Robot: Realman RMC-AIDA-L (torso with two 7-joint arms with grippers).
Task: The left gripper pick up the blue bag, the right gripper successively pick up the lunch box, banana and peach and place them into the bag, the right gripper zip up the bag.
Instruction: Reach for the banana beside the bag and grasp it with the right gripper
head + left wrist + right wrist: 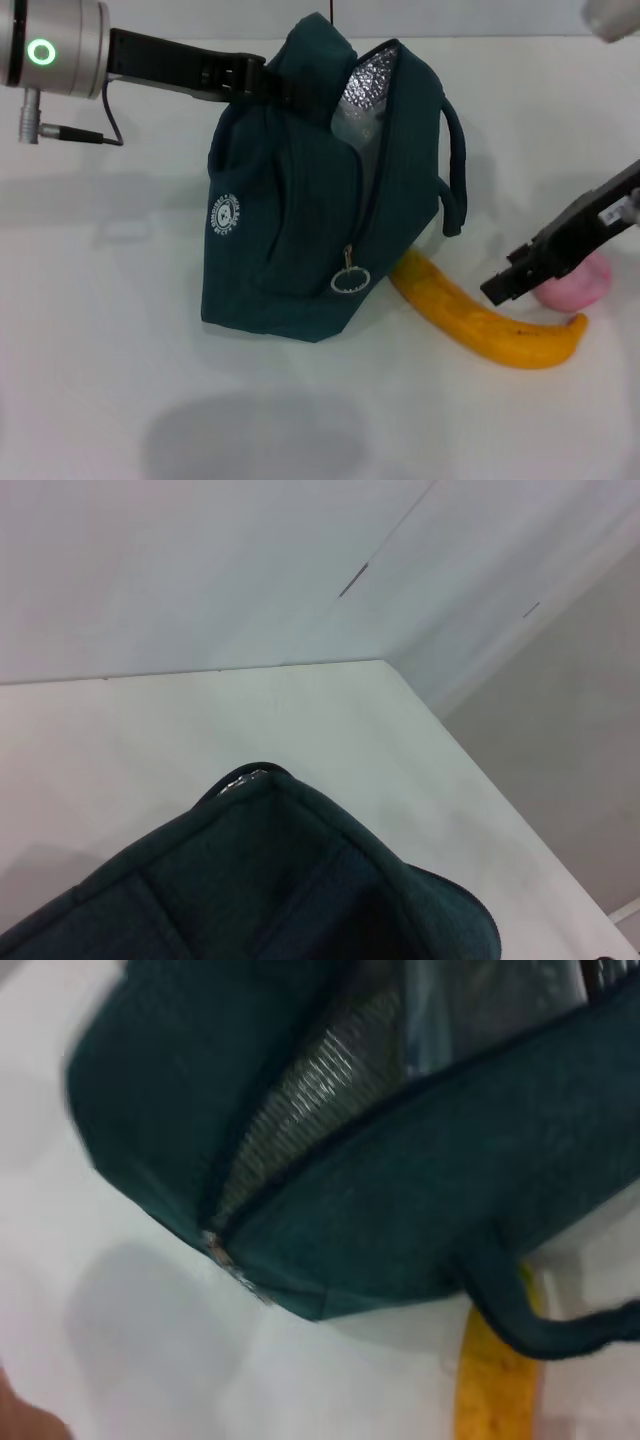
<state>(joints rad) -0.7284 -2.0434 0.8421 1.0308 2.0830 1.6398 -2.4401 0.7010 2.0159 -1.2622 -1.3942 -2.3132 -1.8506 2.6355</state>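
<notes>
1. Far left, the left gripper reaches in from that side and pinches the top edge of the blue bag, holding it upright on the white table. Its fingers are buried in the fabric, pressed together on it as far as I can judge.
2. Centre: the bag's mouth gapes open, silver lining showing, zipper pull ring dangling low on the front. No lunch box lies on the table; whether it is inside, I cannot tell.
3. Just right of the bag's base lies the banana, one end tucked against the bag, long axis running away to the right and toward the robot.
4. Right again, the right gripper hangs just above the banana's far half; whether its fingers are spread or closed, I cannot tell.
5. Behind that gripper, the pink peach, partly hidden, beside the banana's tip.
6. My read: banana is next, directly beneath the right gripper, so a short drop across its long axis does it.
</notes>
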